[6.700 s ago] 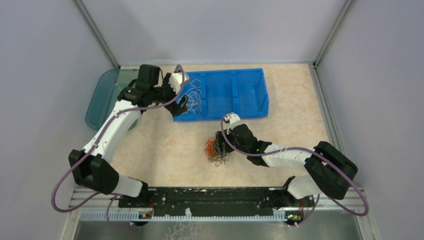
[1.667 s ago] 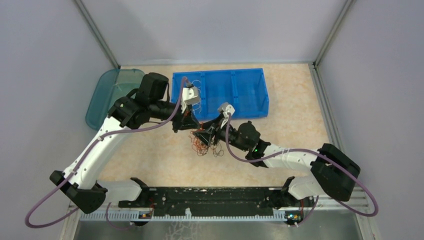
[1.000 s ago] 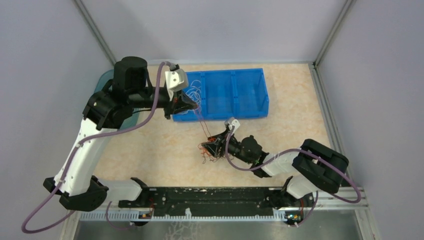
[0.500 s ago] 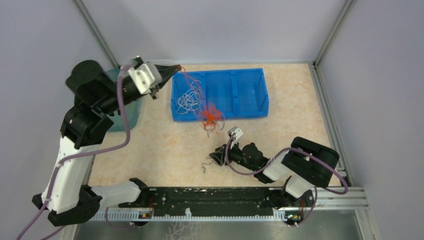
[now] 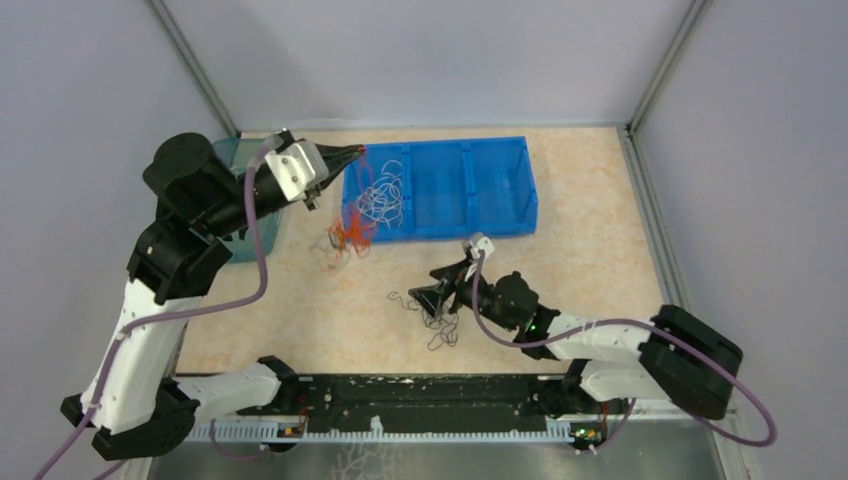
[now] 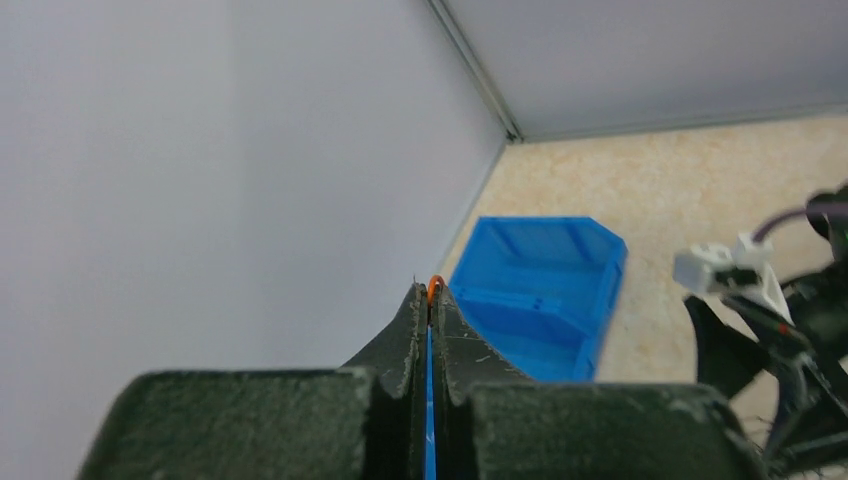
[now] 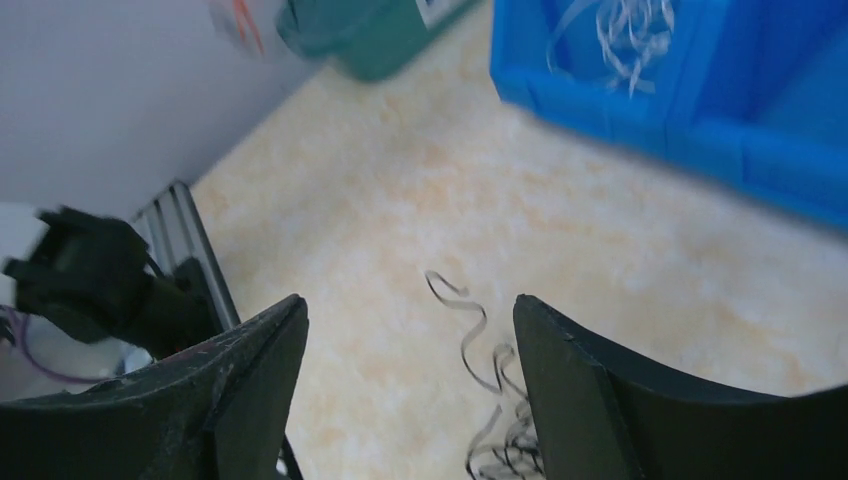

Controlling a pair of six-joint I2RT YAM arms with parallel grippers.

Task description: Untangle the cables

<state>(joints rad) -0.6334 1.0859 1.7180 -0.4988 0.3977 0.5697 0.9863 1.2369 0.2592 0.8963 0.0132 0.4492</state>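
Note:
My left gripper (image 5: 356,152) is raised by the blue bin's left end and shut on a thin orange cable (image 6: 434,284). From it a strand runs down to a clump of orange cables (image 5: 349,233) left of the bin; I cannot tell whether the clump touches the table. My right gripper (image 5: 425,299) stands open low over the table, jaws wide (image 7: 410,312) with nothing gripped. Loose black cables (image 5: 437,312) lie curled on the table at its tips, one strand (image 7: 468,330) showing between the fingers. White cables (image 5: 384,193) lie in the bin's left compartment.
The blue bin (image 5: 500,180) with three compartments stands at the back middle. A teal tub (image 5: 232,150) sits at the back left, partly behind my left arm. Grey walls close in the back and both sides, and a black rail (image 5: 420,392) runs along the near edge.
The orange clump came away from the black cables and swung left as my left gripper rose. My right gripper opened and let the black cables drop onto the table.

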